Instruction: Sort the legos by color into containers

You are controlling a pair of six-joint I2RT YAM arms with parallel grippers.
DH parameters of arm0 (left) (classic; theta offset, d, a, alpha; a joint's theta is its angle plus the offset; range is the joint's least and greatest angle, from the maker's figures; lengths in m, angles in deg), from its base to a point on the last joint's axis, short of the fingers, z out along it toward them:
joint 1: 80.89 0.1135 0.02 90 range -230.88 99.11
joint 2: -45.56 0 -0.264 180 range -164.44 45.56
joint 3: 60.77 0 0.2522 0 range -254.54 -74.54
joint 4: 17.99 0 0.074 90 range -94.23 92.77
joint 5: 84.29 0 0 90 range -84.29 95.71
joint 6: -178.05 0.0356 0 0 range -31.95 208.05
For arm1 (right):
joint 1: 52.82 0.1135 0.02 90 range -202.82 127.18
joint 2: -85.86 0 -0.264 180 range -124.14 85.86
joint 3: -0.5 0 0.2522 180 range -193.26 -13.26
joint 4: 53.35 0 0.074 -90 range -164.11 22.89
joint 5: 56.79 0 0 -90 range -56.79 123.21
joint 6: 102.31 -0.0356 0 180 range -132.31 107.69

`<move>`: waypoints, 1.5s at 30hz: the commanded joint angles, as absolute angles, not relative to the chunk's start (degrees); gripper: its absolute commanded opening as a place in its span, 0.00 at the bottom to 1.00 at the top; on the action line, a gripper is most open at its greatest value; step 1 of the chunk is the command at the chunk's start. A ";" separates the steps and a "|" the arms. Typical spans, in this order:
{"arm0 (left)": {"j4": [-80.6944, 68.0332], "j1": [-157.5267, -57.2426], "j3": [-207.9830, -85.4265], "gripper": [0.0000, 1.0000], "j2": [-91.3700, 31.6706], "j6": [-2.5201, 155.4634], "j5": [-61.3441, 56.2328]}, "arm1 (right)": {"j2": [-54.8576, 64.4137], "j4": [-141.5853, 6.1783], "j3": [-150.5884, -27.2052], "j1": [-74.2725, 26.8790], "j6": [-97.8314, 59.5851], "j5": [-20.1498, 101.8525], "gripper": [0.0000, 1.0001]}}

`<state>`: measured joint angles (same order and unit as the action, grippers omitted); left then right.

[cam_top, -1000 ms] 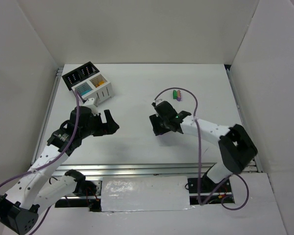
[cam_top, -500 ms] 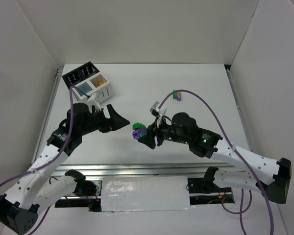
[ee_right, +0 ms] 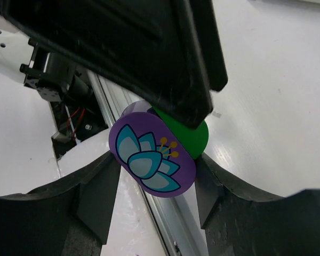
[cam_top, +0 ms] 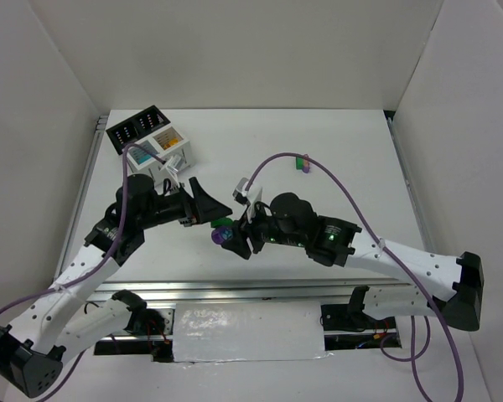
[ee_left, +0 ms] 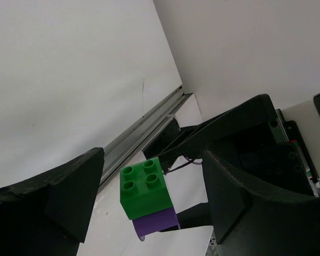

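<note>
**Desk (cam_top: 335,134), edges and room.** White surface, walled in white at the left, back and right. A metal rail (cam_top: 235,289) runs along the near edge. There is open surface across the back and the right half. The centre-front is crowded, because both grippers meet there.

**Containers (cam_top: 151,138).** One joined block of four compartments at the far-left corner, set askew to the desk edge.
- One black pair (cam_top: 137,128) on the far side; its contents are too dark to tell.
- One white pair (cam_top: 172,155) on the near side, with teal showing in one compartment and orange in the other. The pieces inside are too small to count.

**Legos in view.**
- One green brick (ee_left: 143,186) with four studs, stuck on one purple piece (ee_right: 149,157) that bears a flower print. The pair is in the air above the desk's centre-front.
- Two loose bricks, one green and one pink, touching at (cam_top: 302,163) right of centre and well apart from the containers.

**Right gripper (ee_right: 157,165).** Clenched, grasping the purple piece from both sides.

**Left gripper (cam_top: 218,216).** Closing. Its fingers (ee_left: 53,197) stand either side of the green brick, with a gap on each side.

**Obstructions.**
- One purple cable (cam_top: 335,180) arcs from the right arm past the two loose bricks.
- A second purple cable (cam_top: 127,180) rises from the left arm beside the white pair.
- The left arm lies between the held stack and the containers.
</note>
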<state>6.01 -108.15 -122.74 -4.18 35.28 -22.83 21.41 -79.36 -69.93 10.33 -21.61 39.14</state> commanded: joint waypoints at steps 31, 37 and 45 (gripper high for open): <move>-9.06 -110.59 -123.49 0.00 -3.14 40.24 -28.04 | 37.07 -67.29 -60.11 7.56 -31.20 45.57 1.00; -16.79 -110.59 -122.35 0.00 -0.59 40.68 -30.67 | 40.33 -66.94 -60.11 5.10 -36.82 51.49 1.00; -28.71 -110.59 -119.99 0.00 1.52 37.26 -36.56 | 39.90 -58.50 -60.28 3.16 -43.51 57.27 1.00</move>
